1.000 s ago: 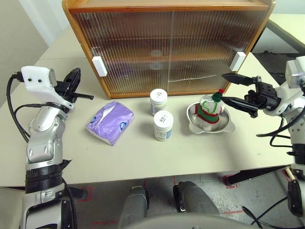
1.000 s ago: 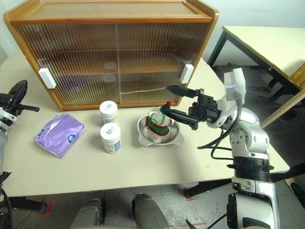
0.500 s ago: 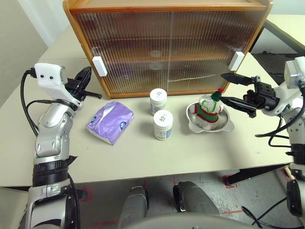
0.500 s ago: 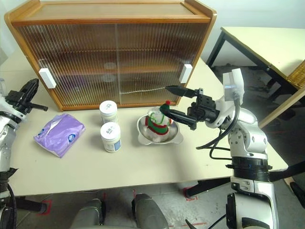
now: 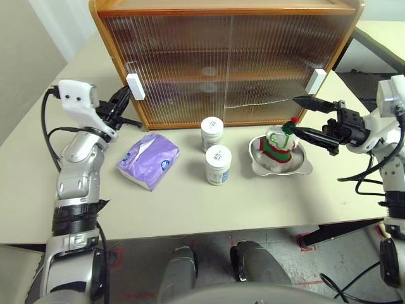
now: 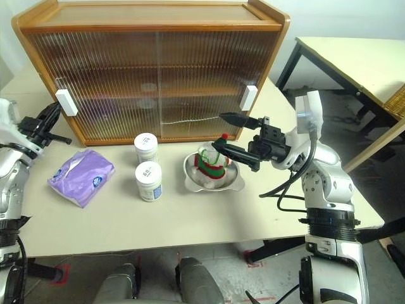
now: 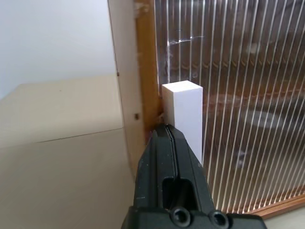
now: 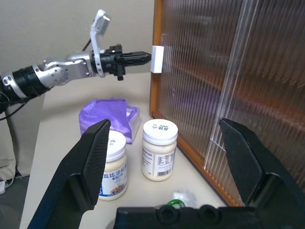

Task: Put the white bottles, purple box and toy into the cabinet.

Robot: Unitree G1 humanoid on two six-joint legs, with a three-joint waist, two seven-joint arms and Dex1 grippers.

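Head views: left gripper [image 5: 126, 100], fingers pressed together, now at the left white block handle [image 5: 135, 87] of the cabinet [image 5: 228, 60] at upper left, having come in from further left over the last second. Both ribbed sliding doors shut, so probably about to push that door aside; nothing stored yet. Purple box [image 5: 148, 161] lying below that handle at left centre, two white bottles [image 5: 215, 149] standing one behind the other at centre, toy [image 5: 278, 144] sitting in a steel bowl [image 5: 280, 162] at right centre. Right gripper [image 5: 311, 120] unmoved at right, jaws wide and empty, level with the toy's red pompom. Bare tabletop [image 5: 190, 202] across the lower frame; second handle [image 5: 316, 80] at upper right.

Left wrist view: closed fingertips [image 7: 167, 136] right at the foot of the white handle, touching or nearly so, cabinet's wooden side post just beside. Little slack between post and handle.

Right wrist view: open fingers [image 8: 95, 162] framing bottles and purple box at lower left; left gripper reaching the handle at upper centre; clear room in front of the door track
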